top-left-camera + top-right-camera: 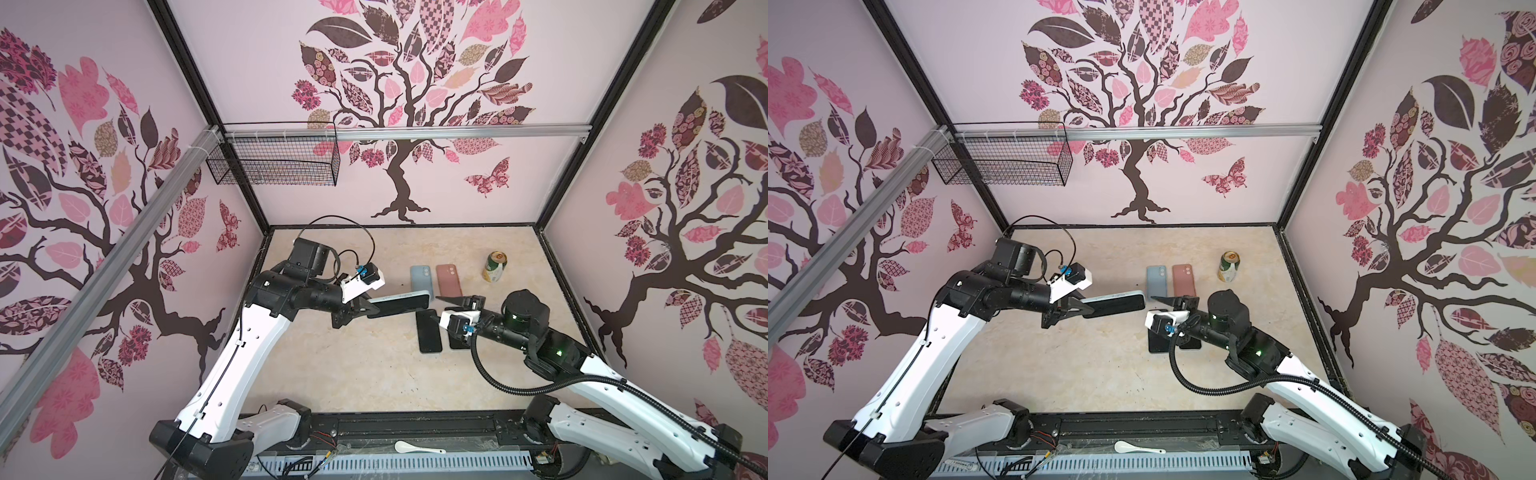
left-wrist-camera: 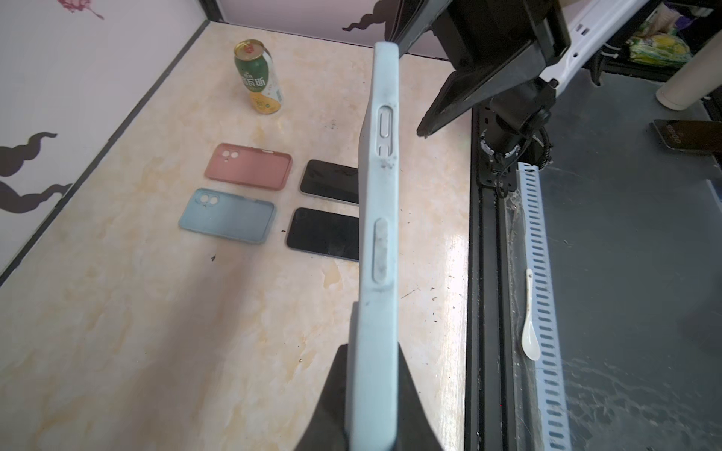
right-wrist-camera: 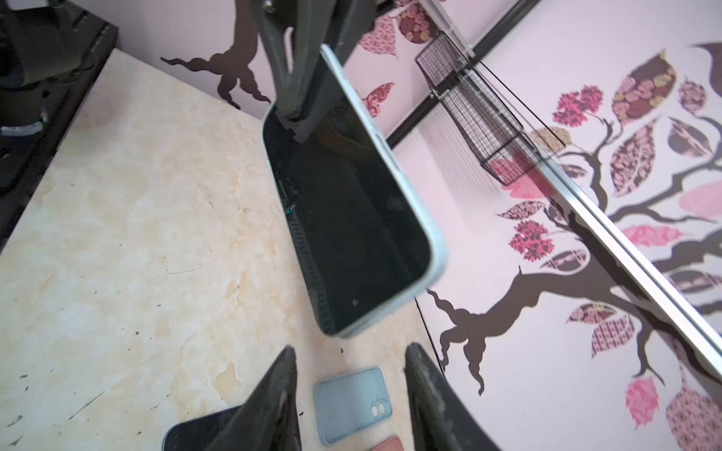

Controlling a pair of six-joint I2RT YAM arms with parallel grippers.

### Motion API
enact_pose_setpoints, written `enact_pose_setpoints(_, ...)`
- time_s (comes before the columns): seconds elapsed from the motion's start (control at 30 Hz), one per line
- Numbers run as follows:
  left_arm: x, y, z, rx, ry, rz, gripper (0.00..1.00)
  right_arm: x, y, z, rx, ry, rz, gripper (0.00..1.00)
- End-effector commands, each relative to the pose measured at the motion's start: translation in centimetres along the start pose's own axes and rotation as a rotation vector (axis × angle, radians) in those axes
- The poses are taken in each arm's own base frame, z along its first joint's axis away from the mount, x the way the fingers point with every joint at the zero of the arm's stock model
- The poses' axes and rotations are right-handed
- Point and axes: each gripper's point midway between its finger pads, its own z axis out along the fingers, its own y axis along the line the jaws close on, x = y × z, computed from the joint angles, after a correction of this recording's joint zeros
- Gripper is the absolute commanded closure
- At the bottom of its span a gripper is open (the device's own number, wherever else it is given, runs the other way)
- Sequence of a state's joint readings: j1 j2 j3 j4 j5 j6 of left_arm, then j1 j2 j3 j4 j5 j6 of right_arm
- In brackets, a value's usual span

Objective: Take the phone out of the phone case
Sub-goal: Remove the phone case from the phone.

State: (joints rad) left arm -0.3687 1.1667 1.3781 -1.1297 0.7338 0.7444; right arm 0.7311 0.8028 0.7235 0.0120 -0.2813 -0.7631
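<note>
My left gripper (image 1: 365,309) (image 1: 1075,309) is shut on one short end of the phone (image 3: 351,218), which sits inside its pale blue phone case (image 1: 399,303) (image 2: 381,234). It holds them edge-up in the air above the table. The wrist view shows the case's side with its buttons, and the fingers (image 2: 336,382) clamp both faces. My right gripper (image 1: 442,309) (image 3: 347,351) is open just off the phone's free end and touches nothing. The black screen faces the right wrist camera.
On the table behind lie an empty blue case (image 1: 420,282) and an empty pink case (image 1: 449,279). Two bare dark phones (image 1: 429,331) (image 2: 328,181) lie under the right wrist. A drink can (image 1: 494,267) stands at the back right. A wire basket (image 1: 274,162) hangs on the wall.
</note>
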Motion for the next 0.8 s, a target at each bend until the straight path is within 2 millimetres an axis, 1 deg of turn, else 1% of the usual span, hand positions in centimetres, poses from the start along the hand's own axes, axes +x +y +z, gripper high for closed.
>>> enact_pose_setpoints(0.0, -2.6, 0.7, -1.0, -0.090, -0.150, 0.047, 1.00, -2.3, -1.2, -0.6, 0.044, -0.145, 0.142, 0.53)
enact_pose_setpoints(0.13, -4.0, 0.9, -2.0, -0.170, -0.285, 0.039, 1.00, -3.7, -1.6, -1.2, 0.060, -0.247, 0.229, 0.53)
enact_pose_setpoints(0.2, -4.3, 0.6, -2.2, -0.186, -0.350, 0.028, 1.00, -4.6, -1.6, -1.5, 0.052, -0.301, 0.261, 0.53)
enact_pose_setpoints(0.33, -4.9, -0.9, -2.7, -0.159, -0.477, 0.040, 1.00, -6.7, -1.9, -2.6, 0.046, -0.430, 0.299, 0.53)
enact_pose_setpoints(0.43, -5.2, -1.7, -2.8, -0.128, -0.533, 0.054, 1.00, -8.2, -1.9, -3.3, 0.019, -0.489, 0.289, 0.53)
enact_pose_setpoints(0.53, -5.2, -2.1, -2.7, -0.103, -0.548, 0.054, 1.00, -8.8, -1.9, -3.6, 0.010, -0.510, 0.279, 0.53)
enact_pose_setpoints(0.67, -5.6, -2.6, -2.8, -0.064, -0.560, 0.063, 1.00, -8.7, -2.0, -3.5, 0.018, -0.503, 0.278, 0.53)
enact_pose_setpoints(0.77, -5.6, -2.8, -2.7, -0.038, -0.558, 0.063, 1.00, -9.1, -2.5, -3.8, 0.038, -0.520, 0.282, 0.53)
